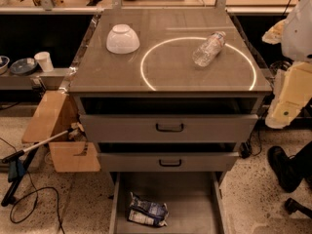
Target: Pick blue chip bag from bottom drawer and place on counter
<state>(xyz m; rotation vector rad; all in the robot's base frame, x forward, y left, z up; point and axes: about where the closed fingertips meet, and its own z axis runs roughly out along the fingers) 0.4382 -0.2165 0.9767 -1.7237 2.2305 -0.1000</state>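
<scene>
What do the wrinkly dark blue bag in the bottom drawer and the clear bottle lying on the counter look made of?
The wrinkly blue chip bag: likely foil or plastic film, creased, slightly shiny. The clear bottle: thin transparent plastic, apparently, the counter visible through it. The gripper is in view.

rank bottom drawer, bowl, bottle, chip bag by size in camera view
1. bottom drawer
2. blue chip bag, white bowl, clear plastic bottle: alike, bag farthest from camera, unranked
The gripper hangs at the right edge, beside the counter.
</scene>
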